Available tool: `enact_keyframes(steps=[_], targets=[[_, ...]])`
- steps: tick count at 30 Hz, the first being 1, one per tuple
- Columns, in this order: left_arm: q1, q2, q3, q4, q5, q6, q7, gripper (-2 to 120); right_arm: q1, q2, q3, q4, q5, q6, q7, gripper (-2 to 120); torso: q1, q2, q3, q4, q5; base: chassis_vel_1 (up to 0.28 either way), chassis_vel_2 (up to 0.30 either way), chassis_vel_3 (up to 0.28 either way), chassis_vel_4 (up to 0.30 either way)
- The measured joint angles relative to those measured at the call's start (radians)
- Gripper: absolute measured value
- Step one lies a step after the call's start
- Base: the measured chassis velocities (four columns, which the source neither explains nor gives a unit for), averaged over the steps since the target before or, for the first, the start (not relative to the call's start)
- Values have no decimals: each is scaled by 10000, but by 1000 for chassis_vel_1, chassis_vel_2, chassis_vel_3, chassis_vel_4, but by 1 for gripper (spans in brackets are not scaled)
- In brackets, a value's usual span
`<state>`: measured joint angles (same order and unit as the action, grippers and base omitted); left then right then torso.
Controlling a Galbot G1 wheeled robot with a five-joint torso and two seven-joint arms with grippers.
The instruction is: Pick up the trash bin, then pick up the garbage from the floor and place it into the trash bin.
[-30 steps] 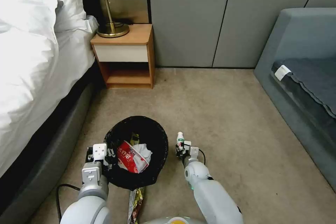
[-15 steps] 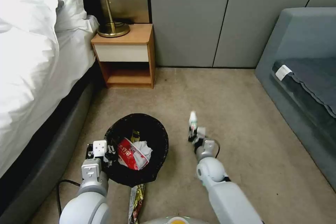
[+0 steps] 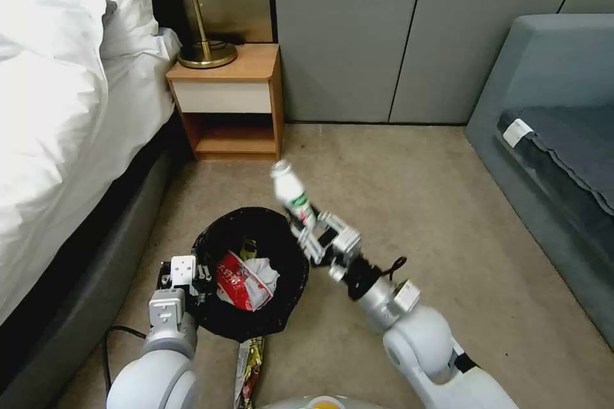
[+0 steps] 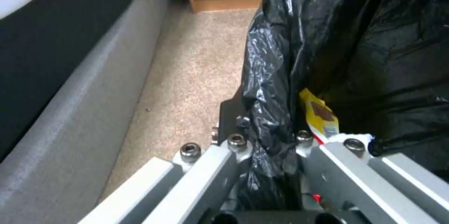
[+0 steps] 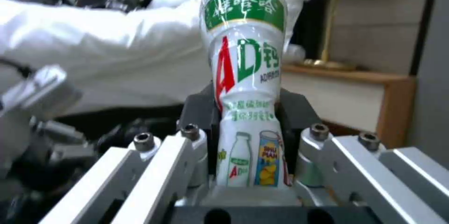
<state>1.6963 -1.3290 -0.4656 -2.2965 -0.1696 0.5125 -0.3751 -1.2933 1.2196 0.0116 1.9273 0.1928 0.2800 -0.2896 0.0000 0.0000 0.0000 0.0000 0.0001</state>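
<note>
The trash bin (image 3: 211, 244), lined with a black bag, is in front of me on the left. My left gripper (image 3: 186, 282) is shut on its near-left rim, and the left wrist view shows the fingers (image 4: 220, 168) pinching the black bag (image 4: 276, 62). Garbage lies inside the bin: a red-white wrapper (image 3: 231, 281), a white tissue (image 3: 261, 276) and a yellow wrapper (image 4: 320, 113). My right gripper (image 3: 306, 228) is shut on the lower part of a small white bottle with a green label (image 3: 291, 193) (image 5: 245, 69), held tilted just above the bin's far-right rim. A gold wrapper (image 3: 248, 365) lies on the carpet.
A bed (image 3: 57, 108) with a grey base runs along the left. A wooden nightstand (image 3: 230, 99) with a brass lamp (image 3: 206, 54) stands against the wall ahead. A grey sofa (image 3: 550, 134) takes up the right side. Open carpet (image 3: 409, 185) lies between them.
My right arm has lifted the bottle off the carpet and swung it up and left, to the bin's far-right rim. The left gripper and bin have barely moved.
</note>
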Motion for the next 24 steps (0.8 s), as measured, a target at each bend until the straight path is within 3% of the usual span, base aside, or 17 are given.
enact_keyframes(steps=[12, 22, 24], targets=[[206, -41, 15, -66, 155, 2, -5, 0, 997, 420, -1170, -1715, -237, -81, 255, 21, 0, 0, 0, 0, -2, 0, 0, 0, 0], [230, -174, 94, -45, 296, -16, -7, 0, 1293, 597, -1302, -2045, -298, -117, 341, 62, 0, 0, 1, 0, -1, 0, 0, 0, 0], [218, -179, 105, -30, 299, -18, -7, 0, 1268, 588, -1290, -2022, -300, -120, 346, 65, 0, 0, 0, -1, -1, 0, 0, 0, 0]])
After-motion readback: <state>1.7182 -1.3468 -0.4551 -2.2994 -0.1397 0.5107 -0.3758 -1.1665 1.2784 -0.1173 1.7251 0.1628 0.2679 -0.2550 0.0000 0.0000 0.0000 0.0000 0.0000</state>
